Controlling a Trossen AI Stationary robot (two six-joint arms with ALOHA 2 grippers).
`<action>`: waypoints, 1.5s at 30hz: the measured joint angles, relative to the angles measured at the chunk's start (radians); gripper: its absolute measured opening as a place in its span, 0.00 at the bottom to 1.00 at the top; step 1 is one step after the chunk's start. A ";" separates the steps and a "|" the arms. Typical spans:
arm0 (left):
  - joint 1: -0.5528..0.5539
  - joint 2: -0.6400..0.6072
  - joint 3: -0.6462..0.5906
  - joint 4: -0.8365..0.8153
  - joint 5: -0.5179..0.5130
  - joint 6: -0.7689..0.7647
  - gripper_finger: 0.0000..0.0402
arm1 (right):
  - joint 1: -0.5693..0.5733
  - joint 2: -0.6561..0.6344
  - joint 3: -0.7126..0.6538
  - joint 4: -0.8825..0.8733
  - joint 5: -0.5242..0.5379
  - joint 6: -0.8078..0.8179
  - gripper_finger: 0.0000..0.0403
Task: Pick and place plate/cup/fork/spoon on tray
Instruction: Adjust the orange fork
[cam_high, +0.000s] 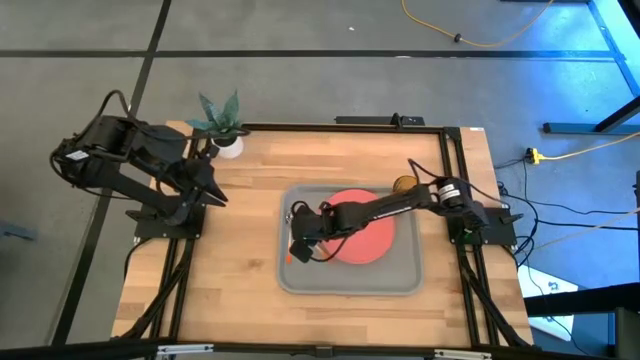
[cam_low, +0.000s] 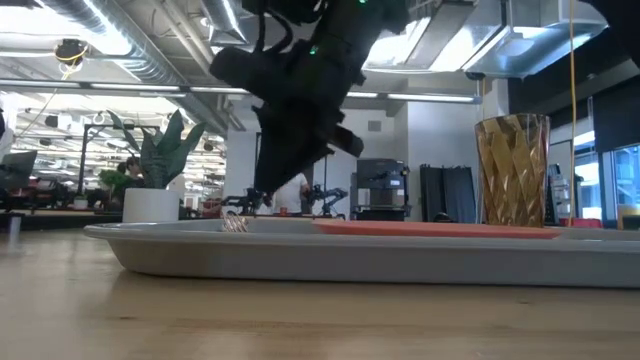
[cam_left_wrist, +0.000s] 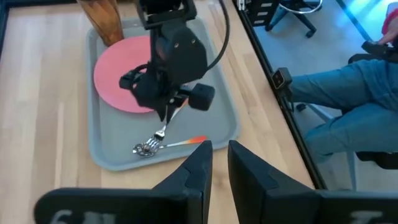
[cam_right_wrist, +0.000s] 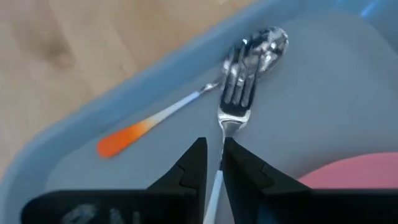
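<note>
The grey tray (cam_high: 400, 280) lies mid-table with the coral-red plate (cam_high: 368, 232) flat on it. The amber cup (cam_low: 512, 170) stands upright at the tray's far right corner. The spoon (cam_right_wrist: 186, 102) lies on the tray's left part, its bowl (cam_right_wrist: 270, 43) next to the rim. My right gripper (cam_right_wrist: 214, 158) hangs over that part, slightly open above the fork (cam_right_wrist: 235, 93), whose tines lie over the spoon's bowl. My left gripper (cam_left_wrist: 214, 165) waits slightly open and empty at the table's left edge. My right gripper holds its two fingers above the fork's thin handle (cam_right_wrist: 216, 180), behind the neck. The fingers slant down from the table's right and point along the fork. The fork lies on the tray below the fingers, its tines (cam_left_wrist: 158, 134) on or just above the spoon's bowl; I cannot tell which.
A white pot with a green plant (cam_high: 228, 145) stands at the table's far left corner. Bare wood lies left of and in front of the tray. A person's legs in jeans (cam_left_wrist: 348, 93) show beyond the table's edge.
</note>
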 joint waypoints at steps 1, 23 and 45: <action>0.000 0.001 0.000 0.000 0.000 0.008 0.11 | -0.004 0.010 0.016 -0.007 -0.007 0.008 0.13; 0.000 0.000 0.000 -0.008 0.001 0.016 0.11 | -0.012 0.063 0.123 -0.181 -0.015 0.038 0.13; 0.000 0.000 0.000 -0.012 0.002 0.007 0.11 | -0.012 0.118 0.105 -0.162 -0.086 0.036 0.13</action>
